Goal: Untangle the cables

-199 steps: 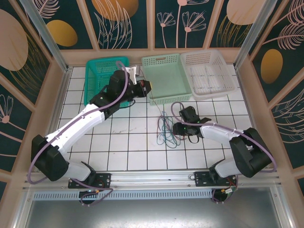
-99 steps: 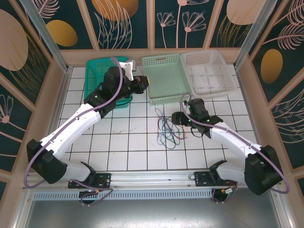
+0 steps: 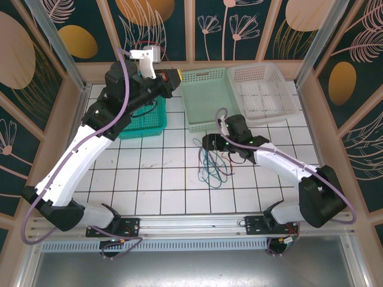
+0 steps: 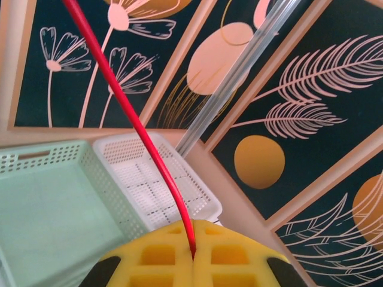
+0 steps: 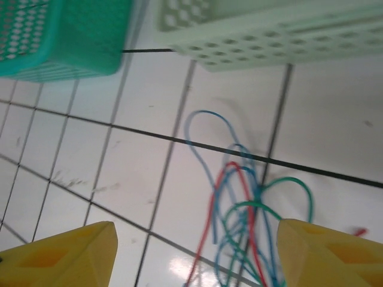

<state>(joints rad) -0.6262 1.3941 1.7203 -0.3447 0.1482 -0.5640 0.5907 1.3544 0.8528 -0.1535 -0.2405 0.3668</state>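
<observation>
Hanging over the white tiled table (image 3: 149,173), your right gripper (image 5: 197,257) gapes wide and empty, the tangled blue, red and green cables (image 5: 239,206) lying directly beneath its fingers. Your left gripper (image 4: 192,251), raised high, pinches a red cable (image 4: 143,134) tight between its yellow pads.

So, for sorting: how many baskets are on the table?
3, along the far edge: teal basket left, pale green basket middle, white basket right.
</observation>
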